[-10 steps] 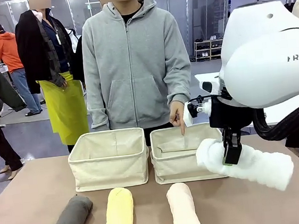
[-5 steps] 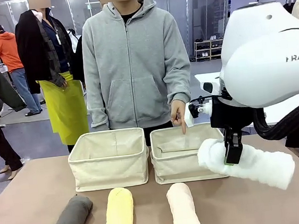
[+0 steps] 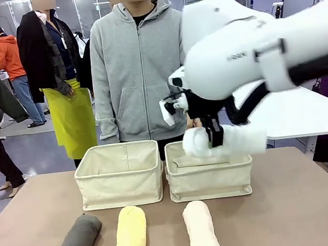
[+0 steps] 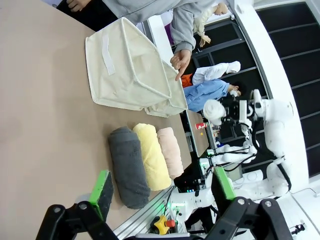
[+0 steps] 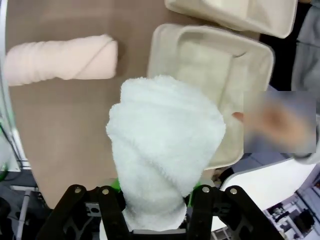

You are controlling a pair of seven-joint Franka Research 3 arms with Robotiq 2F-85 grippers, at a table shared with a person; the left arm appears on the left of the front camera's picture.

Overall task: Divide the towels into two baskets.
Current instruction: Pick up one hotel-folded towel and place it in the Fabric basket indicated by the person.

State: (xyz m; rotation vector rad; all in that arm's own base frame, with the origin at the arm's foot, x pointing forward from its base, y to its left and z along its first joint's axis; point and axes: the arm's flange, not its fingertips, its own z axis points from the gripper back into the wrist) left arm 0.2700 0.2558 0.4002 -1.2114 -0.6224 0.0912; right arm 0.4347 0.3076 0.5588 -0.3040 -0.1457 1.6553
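My right gripper is shut on the white towel, holding the roll in the air above the right basket. From the right wrist, the white towel hangs over that basket's open mouth, between the fingers of the right gripper. The left basket stands beside it. Along the table's near edge lie the dark grey towel, the pale yellow towel and the pale pink towel. My left gripper stands open above the table, nothing between its green pads.
A person in a grey hoodie stands right behind the baskets, one hand pointing down at the right basket's far rim. Other people stand at the back left. Bare brown tabletop lies to the right of the baskets.
My right arm has lifted the white towel up and to the left, from low at the right basket's front right corner to above that basket. The three towels on the table have not moved.
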